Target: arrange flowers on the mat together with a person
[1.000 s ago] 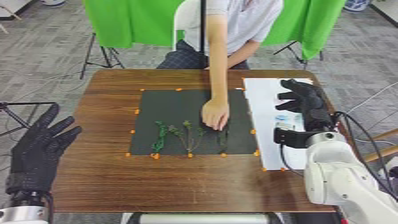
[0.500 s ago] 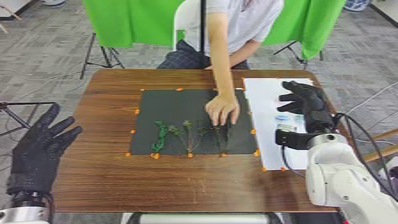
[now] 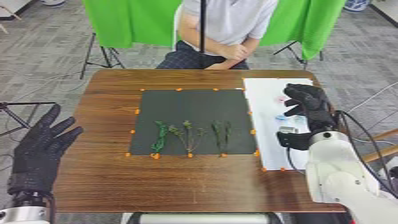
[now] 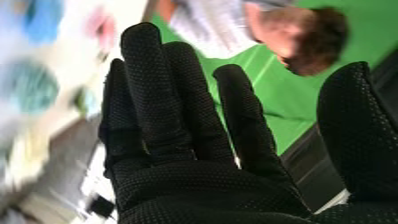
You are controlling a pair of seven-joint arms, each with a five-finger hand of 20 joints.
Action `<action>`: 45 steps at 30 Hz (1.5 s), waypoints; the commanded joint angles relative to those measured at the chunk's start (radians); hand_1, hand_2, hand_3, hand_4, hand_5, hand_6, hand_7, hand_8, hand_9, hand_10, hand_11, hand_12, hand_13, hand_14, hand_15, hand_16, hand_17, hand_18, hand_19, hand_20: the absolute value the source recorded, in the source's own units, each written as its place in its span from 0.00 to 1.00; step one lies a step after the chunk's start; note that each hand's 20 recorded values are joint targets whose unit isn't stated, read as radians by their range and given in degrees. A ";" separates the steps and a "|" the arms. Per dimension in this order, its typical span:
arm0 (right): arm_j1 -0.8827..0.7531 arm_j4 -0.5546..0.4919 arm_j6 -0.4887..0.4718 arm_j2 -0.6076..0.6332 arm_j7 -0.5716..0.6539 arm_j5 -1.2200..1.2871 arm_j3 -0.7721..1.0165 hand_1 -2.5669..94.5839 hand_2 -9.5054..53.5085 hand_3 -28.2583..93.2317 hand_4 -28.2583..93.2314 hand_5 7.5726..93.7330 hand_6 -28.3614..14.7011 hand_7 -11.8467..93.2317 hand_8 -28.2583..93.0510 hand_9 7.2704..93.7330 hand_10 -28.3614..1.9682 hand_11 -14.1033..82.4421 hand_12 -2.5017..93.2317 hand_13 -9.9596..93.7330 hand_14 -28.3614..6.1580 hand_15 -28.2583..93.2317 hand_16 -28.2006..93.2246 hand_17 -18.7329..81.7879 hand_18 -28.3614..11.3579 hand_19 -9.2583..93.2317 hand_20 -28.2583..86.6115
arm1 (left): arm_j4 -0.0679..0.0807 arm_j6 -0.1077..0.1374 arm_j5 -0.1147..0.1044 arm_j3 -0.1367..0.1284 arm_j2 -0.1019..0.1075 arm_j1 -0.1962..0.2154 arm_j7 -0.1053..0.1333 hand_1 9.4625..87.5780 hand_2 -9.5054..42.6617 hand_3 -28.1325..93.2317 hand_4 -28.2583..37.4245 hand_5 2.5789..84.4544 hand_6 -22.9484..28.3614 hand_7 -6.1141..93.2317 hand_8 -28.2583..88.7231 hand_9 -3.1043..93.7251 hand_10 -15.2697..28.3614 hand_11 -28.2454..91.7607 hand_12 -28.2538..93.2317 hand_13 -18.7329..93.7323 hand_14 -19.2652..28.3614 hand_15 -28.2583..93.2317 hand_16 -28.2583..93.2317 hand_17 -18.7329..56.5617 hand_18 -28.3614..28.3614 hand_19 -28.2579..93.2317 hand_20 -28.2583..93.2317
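Brown worktop (image 3: 204, 187) carries a dark mat (image 3: 178, 107) whose greenery (image 3: 160, 142) lies towards six o'clock, seemingly placed, while coloured pieces (image 3: 282, 117) on the sheet (image 3: 266, 97) at three o'clock probably await adding, left hand (image 3: 37, 157) and right hand (image 3: 308, 101) empty, fingers apart.

brown wooden table (image 3: 124, 180), black mat (image 3: 187, 107), green curtain (image 3: 131, 30)

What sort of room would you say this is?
Probably a robotics lab or studio: a green cloth backdrop, a black tripod stand and loose cables surround the table.
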 commanded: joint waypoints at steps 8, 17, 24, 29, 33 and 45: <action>0.124 0.080 -0.370 0.022 0.277 -0.282 -0.067 0.31 0.13 0.84 0.06 0.46 0.63 0.24 0.14 0.63 0.24 0.35 0.18 0.69 0.27 0.68 0.31 0.39 0.01 0.73 0.34 | -0.007 0.009 -0.001 0.001 -0.005 0.012 -0.004 0.12 0.33 0.86 0.01 0.33 0.52 0.16 0.17 0.34 0.69 0.39 0.33 0.35 0.86 0.59 0.20 0.13 0.82 0.54 0.36; 0.250 0.171 -0.433 0.046 0.326 -0.361 -0.225 0.36 0.10 0.84 0.06 0.49 0.65 0.24 0.14 0.69 0.26 0.34 0.18 0.74 0.33 0.66 0.32 0.41 0.03 0.73 0.33 | -0.011 0.014 -0.003 0.000 -0.002 0.013 -0.004 0.13 0.32 0.86 0.02 0.33 0.52 0.16 0.17 0.34 0.69 0.39 0.33 0.35 0.86 0.59 0.19 0.13 0.82 0.54 0.36; 0.362 0.252 -0.461 0.040 0.364 -0.402 -0.359 0.37 0.08 0.84 0.05 0.52 0.67 0.25 0.14 0.71 0.29 0.34 0.18 0.76 0.37 0.66 0.33 0.42 0.04 0.73 0.32 | -0.007 0.003 0.013 0.001 -0.015 -0.003 -0.025 0.13 0.32 0.86 0.02 0.33 0.52 0.16 0.17 0.34 0.70 0.39 0.33 0.35 0.86 0.59 0.19 0.13 0.81 0.54 0.36; 0.429 0.295 -0.488 0.035 0.375 -0.402 -0.433 0.39 0.07 0.84 0.05 0.52 0.69 0.25 0.13 0.71 0.29 0.34 0.18 0.76 0.38 0.65 0.33 0.43 0.04 0.73 0.32 | -0.006 -0.001 0.016 0.004 -0.017 -0.011 -0.029 0.13 0.32 0.86 0.03 0.33 0.52 0.16 0.17 0.34 0.69 0.39 0.33 0.35 0.86 0.59 0.19 0.13 0.82 0.54 0.36; 0.454 0.316 -0.517 0.029 0.346 -0.369 -0.454 0.40 0.05 0.84 0.05 0.52 0.70 0.26 0.13 0.70 0.30 0.34 0.18 0.76 0.40 0.65 0.34 0.43 0.05 0.73 0.32 | -0.004 -0.002 0.015 0.003 -0.010 -0.014 -0.033 0.13 0.32 0.86 0.03 0.33 0.52 0.17 0.17 0.34 0.69 0.39 0.33 0.35 0.86 0.59 0.19 0.13 0.82 0.54 0.36; 0.506 0.374 -0.564 0.016 0.377 -0.401 -0.543 0.45 0.01 0.84 0.04 0.60 0.73 0.27 0.12 0.72 0.35 0.34 0.18 0.77 0.43 0.63 0.34 0.44 0.08 0.72 0.32 | -0.003 -0.012 0.018 -0.004 -0.013 -0.014 -0.048 0.14 0.31 0.86 0.04 0.33 0.53 0.17 0.17 0.34 0.69 0.39 0.33 0.35 0.86 0.59 0.19 0.13 0.81 0.54 0.36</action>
